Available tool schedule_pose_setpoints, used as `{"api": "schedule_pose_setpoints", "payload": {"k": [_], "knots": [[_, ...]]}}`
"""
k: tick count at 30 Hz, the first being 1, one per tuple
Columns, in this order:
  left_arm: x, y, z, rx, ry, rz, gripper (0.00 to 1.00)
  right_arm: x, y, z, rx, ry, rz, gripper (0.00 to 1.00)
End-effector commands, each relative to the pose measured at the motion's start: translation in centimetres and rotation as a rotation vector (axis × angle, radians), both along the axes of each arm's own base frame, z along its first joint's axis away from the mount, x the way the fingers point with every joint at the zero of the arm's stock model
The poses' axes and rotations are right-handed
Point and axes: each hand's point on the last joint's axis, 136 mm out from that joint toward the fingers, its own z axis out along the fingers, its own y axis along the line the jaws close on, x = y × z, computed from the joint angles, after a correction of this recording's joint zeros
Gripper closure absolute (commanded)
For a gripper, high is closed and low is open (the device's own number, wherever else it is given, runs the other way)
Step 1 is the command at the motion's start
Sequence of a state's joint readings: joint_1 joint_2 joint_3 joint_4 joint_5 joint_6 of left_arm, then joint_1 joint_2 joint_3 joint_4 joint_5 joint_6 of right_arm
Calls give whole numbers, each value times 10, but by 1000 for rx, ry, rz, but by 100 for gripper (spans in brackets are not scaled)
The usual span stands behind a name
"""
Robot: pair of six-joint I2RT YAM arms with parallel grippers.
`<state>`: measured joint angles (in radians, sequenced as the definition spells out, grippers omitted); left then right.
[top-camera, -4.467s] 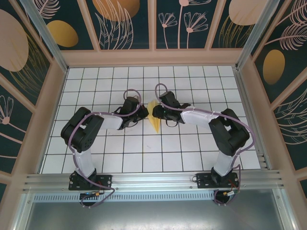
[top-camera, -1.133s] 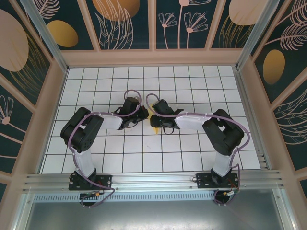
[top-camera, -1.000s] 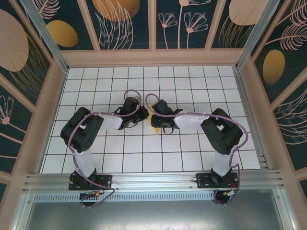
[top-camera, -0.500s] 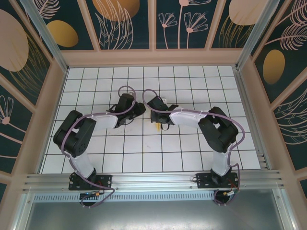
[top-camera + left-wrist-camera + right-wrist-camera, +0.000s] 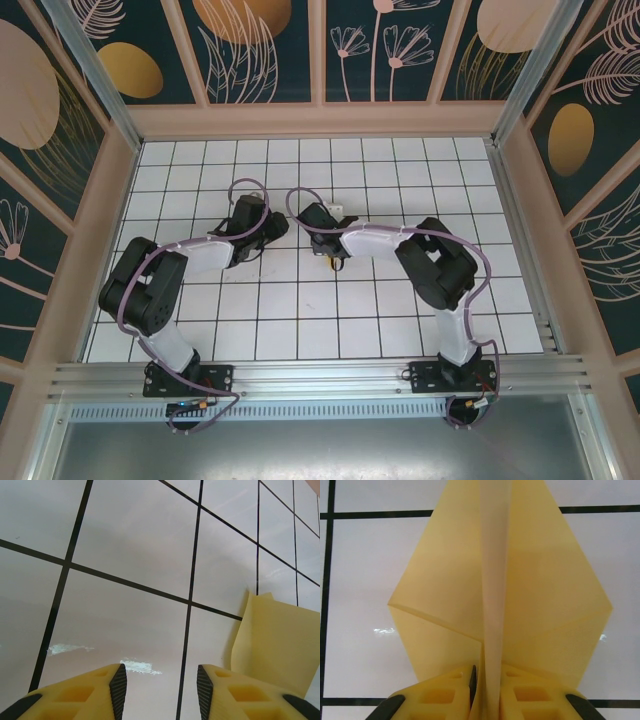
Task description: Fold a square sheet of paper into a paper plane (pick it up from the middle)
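The paper plane [image 5: 500, 580] is pale yellow paper folded to a point, its two wings spread over the white tiles. My right gripper [image 5: 486, 680] is closing on its upright centre fold. From above, a small yellow tip of the paper plane [image 5: 328, 262] pokes out below the right gripper [image 5: 326, 250] near mid-table. My left gripper [image 5: 161, 680] is open with only bare tile between its fingers. One edge of the paper plane [image 5: 277, 645] stands just right of it, apart from the fingers. Seen from above, the left gripper [image 5: 272, 230] sits left of the right one.
The table [image 5: 300, 320] is a white tiled surface with black grid lines, closed in by wooden walls [image 5: 320, 120] at the back and sides. Both arms reach in toward the middle, their elbows low at either side.
My left gripper has opened, let go of the paper and drawn back to the left. The right gripper has moved down and turned at the paper, its forearm swinging with it.
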<state>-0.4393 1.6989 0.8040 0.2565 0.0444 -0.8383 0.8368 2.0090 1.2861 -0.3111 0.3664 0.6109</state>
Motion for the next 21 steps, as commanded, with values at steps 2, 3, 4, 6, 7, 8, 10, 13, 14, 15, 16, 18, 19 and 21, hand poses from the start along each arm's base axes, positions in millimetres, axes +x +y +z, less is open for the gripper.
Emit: {"api": "schedule_pose_setpoints", "payload": {"k": [2,3,4,6,7,8,10,13,14,15,16,18,19,21], "knots": [[-3,7,1,32,-2,6,55,-1,1,-4,-22,4,-22,79],[-2,8,1,37,-2,8,54,-1,0,-6,-27,6,-25,79],[-2,9,2,40,-4,9,54,-1,0,-9,-32,11,-25,79],[-2,9,2,46,-5,11,53,-2,-1,-14,-41,22,-29,80],[-2,10,3,48,-8,14,53,-3,-1,-17,-45,29,-31,82],[-2,11,4,52,-10,16,52,-4,-1,-18,-46,33,-32,83],[-2,13,5,59,-11,21,51,-3,-2,-17,-43,32,-36,87],[-2,17,8,75,-17,31,48,5,3,1,-23,-2,-30,90],[-2,19,9,80,-19,36,47,8,4,8,-16,-15,-27,91],[-2,21,11,84,-24,42,45,13,6,18,-4,-31,-25,91],[-2,23,13,90,-29,50,43,19,6,26,8,-48,-24,91],[-2,30,15,106,-35,66,38,31,5,39,23,-74,-22,91],[-2,33,17,115,-42,75,35,36,6,41,30,-79,-17,91],[-4,42,21,145,-50,98,27,50,6,42,46,-76,-3,91]]}}
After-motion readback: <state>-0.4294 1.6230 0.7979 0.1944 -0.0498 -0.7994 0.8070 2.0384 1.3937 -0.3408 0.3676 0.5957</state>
